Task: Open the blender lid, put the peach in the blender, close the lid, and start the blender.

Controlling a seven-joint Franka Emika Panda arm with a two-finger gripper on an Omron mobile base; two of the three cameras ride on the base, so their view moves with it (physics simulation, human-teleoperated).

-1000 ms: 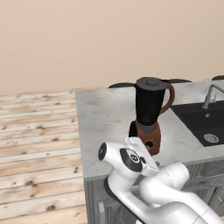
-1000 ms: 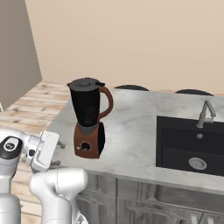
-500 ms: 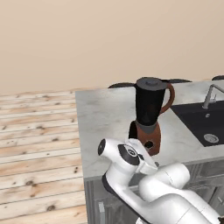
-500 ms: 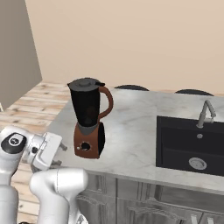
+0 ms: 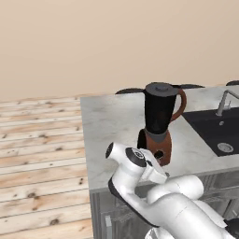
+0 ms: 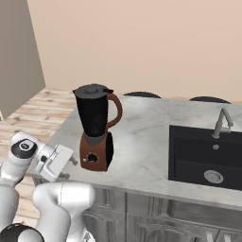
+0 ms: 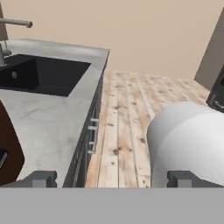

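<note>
The blender [image 5: 158,122] [image 6: 97,126] stands upright near the counter's front edge, a dark jar on a reddish-brown base with a round black knob [image 6: 92,159]. Its dark grey blender lid [image 5: 160,87] [image 6: 92,89] sits on the jar's rim. My gripper [image 6: 69,169] [image 7: 113,179] hangs low at the counter's front edge, just left of the blender base, open with nothing between its fingers. In the hand view the base's brown side [image 7: 8,157] shows at the far left. The peach is out of view.
A black sink [image 6: 208,153] [image 5: 219,130] with a grey faucet [image 6: 222,121] is set into the marble counter [image 6: 142,137] right of the blender. Dark stool tops [image 6: 142,94] rise behind the counter. Wooden floor [image 5: 42,140] lies to the left. Cabinet fronts with handles [image 7: 92,131] run below.
The hand has crept a little toward the blender base along the counter's front edge. The blender and its lid have not moved.
</note>
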